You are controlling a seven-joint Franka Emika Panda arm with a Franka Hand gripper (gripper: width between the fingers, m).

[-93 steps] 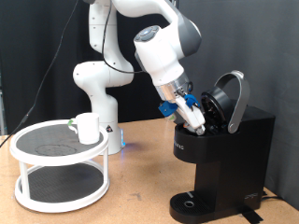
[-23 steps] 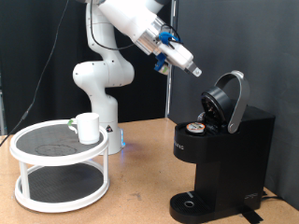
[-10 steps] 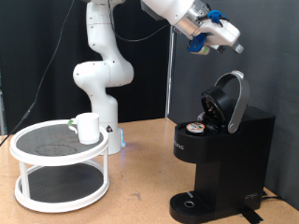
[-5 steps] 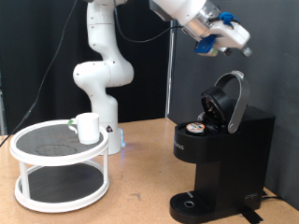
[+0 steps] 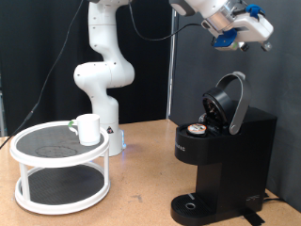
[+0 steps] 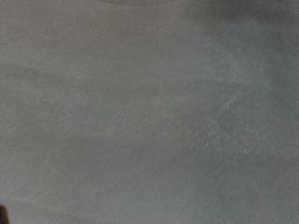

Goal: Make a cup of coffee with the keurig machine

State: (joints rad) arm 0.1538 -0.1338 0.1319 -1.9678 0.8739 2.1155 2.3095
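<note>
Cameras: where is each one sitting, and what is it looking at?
Exterior view: off the arm, a little above the table, facing the keurig machine, the cup on a white rack, the arm and its hand up high.
Wrist view: on the hand, showing only blurry grey; no fingers visible.
Shared: nothing recognisable.

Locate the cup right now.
In the exterior view the cup stands upright on the top tier of the white two-tier stand at the view's left, in front of the arm's base and well apart from the keurig machine at the right.
</note>
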